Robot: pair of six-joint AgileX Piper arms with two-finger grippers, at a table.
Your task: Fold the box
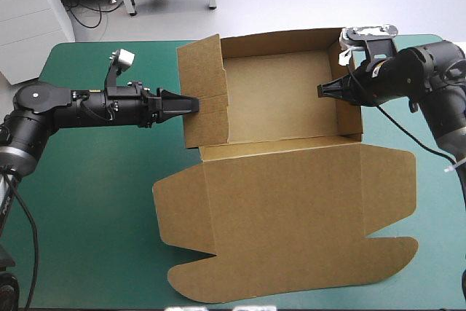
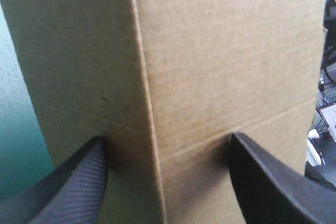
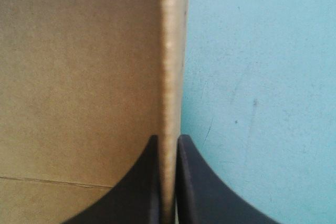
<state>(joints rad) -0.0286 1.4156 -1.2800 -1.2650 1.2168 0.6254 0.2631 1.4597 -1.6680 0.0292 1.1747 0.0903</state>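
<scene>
Nearest you, the lid (image 1: 291,216) of the brown box (image 1: 280,103) hangs open above the teal-green bench (image 1: 95,202), its curved tabs toward the near edge. Beyond its crease the tray stands half formed at the middle of the bench.

Your left gripper (image 1: 191,104) is wide, its black fingers well apart, with the left wall (image 1: 200,78) and its vertical crease close up between and ahead of them. That wall splays outward at its far end and looks the less settled of the two. Your right gripper (image 3: 168,137) is all but shut, pinching the top edge of the right wall (image 1: 351,118), board between the fingers and bare cover outside.

The step looks like squaring and tucking the left wall. Hold the right pinch steady as an anchor so the tray does not slide. Bring the left fingers in on either side of the crease rather than across it, close gently, and swing the wall upright before pressing down. Pushing sideways first would likely skew the far wall (image 1: 280,41).
</scene>
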